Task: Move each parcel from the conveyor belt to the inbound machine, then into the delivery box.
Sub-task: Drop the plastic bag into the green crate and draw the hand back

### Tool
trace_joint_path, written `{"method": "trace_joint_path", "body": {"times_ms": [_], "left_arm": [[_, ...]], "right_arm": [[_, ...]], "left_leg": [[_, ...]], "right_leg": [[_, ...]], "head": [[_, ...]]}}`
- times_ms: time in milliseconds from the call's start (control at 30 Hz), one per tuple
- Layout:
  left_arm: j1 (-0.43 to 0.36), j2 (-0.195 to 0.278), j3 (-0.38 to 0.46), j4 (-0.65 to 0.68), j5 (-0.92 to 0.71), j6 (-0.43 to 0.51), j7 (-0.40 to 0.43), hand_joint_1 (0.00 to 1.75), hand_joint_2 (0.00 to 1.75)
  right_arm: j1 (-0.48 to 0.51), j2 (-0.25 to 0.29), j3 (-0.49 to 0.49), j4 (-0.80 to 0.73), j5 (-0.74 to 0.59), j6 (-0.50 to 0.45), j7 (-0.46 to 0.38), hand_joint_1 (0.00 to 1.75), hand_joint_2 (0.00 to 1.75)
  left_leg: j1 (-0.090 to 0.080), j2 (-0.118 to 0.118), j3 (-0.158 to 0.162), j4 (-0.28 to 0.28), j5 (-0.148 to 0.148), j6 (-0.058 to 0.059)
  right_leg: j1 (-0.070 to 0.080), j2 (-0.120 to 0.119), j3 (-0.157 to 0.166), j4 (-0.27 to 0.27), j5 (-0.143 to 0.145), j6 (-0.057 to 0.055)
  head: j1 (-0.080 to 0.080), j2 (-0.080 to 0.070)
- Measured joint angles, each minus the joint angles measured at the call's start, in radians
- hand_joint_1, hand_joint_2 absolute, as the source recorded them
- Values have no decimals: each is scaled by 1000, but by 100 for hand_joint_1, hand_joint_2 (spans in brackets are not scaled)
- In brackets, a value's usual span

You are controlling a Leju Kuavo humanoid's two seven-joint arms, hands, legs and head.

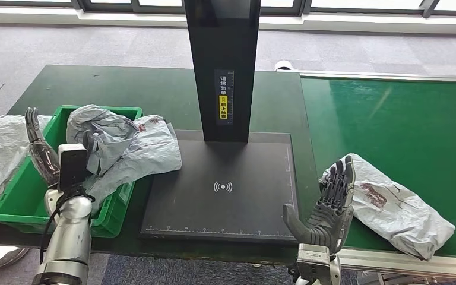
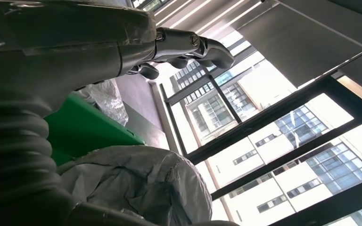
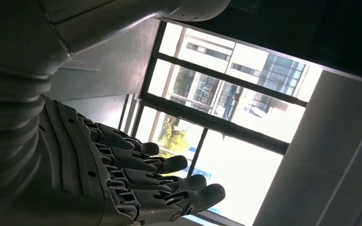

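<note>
Both open-fingered hands, right hand [image 1: 332, 202] and left hand [image 1: 40, 148], are holding nothing: one parcel [image 1: 392, 205] is waiting on the conveyor belt [image 1: 392, 119], others are filling the delivery box [image 1: 18, 202].

**Right hand raised against the windows**

You see the right hand [image 3: 122, 183] with its dark fingers [image 3: 169, 165] held out nearly straight and side by side, holding nothing. Beyond them stand black-framed windows [image 3: 226, 113] with bright buildings outside.

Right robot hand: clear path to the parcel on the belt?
Probably yes. The right robot hand is open, right beside the parcel on the belt, with nothing between them.
</note>
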Motion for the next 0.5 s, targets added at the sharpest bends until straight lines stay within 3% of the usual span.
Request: {"method": "trace_joint_path", "body": {"times_ms": [200, 333, 500], "left_arm": [[47, -18, -16, -59, 43, -24, -21, 0, 0], [129, -66, -64, -122, 132, -53, -97, 0, 0], [193, -110, -116, -165, 178, -59, -124, 0, 0]], "right_arm": [[1, -5, -1, 11, 2, 0, 0, 0, 175], [16, -5, -21, 12, 6, 0, 0, 0, 175], [28, -5, -34, 12, 13, 0, 0, 0, 175]], "left_leg": [[0, 0, 0, 0, 0, 0], [0, 0, 0, 0, 0, 0], [0, 0, 0, 0, -1, 1]], "right_leg": [[0, 0, 0, 0, 0, 0], [0, 0, 0, 0, 0, 0], [0, 0, -1, -1, 0, 0]], "head": [[0, 0], [0, 0], [0, 0]]}}
